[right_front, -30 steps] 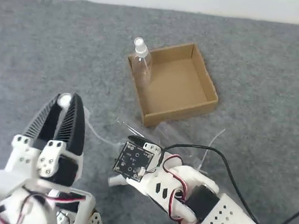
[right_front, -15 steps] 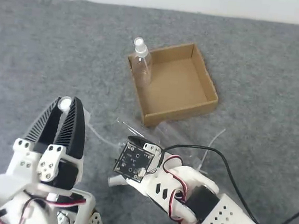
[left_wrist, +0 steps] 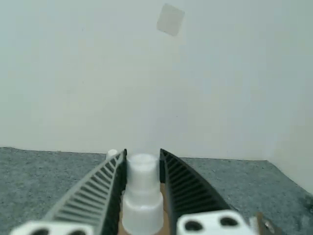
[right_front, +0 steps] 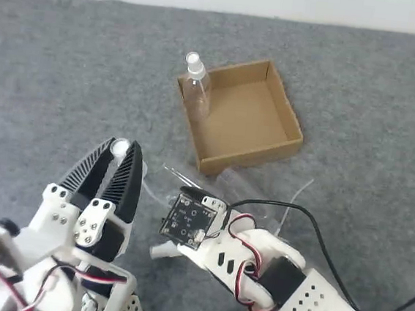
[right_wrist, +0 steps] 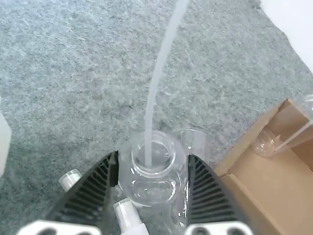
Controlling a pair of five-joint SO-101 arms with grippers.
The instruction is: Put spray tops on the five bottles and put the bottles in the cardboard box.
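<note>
From up high, we see the left gripper (right_front: 122, 149) closed on a white spray top (right_front: 120, 146). It holds the top up over the grey carpet (right_front: 55, 60). The right arm (right_front: 270, 272) lies low, just beside the left one. The cardboard box (right_front: 246, 153) sits on the carpet past both arms. A capped bottle (right_front: 197, 92) stands up in one corner of the box. A spare bottle (right_front: 238, 179) lies on the carpet, just beside the near wall of the box.

From the left wrist, we look along the left gripper (left_wrist: 143, 155). Its two black fingers (left_wrist: 98, 196) squeeze the spray top (left_wrist: 142, 196) from both sides. Behind them we see carpet (left_wrist: 39, 161) and a pale wall (left_wrist: 146, 73).

From the right wrist, we look down on the right gripper (right_wrist: 152, 164). It is closed on an open bottle (right_wrist: 151, 183), with one finger on each side. The bottle's mouth faces up at us. A thin tube (right_wrist: 159, 78) comes down and goes into that mouth. The spare bottle (right_wrist: 194, 142) lies right next to the open bottle. A loose top (right_wrist: 71, 178) lies on the carpet (right_wrist: 73, 73) by one finger, and a second loose top (right_wrist: 129, 215) lies close to it. The cardboard box (right_wrist: 259, 186) is near, with the capped bottle (right_wrist: 268, 142) in its corner.
</note>
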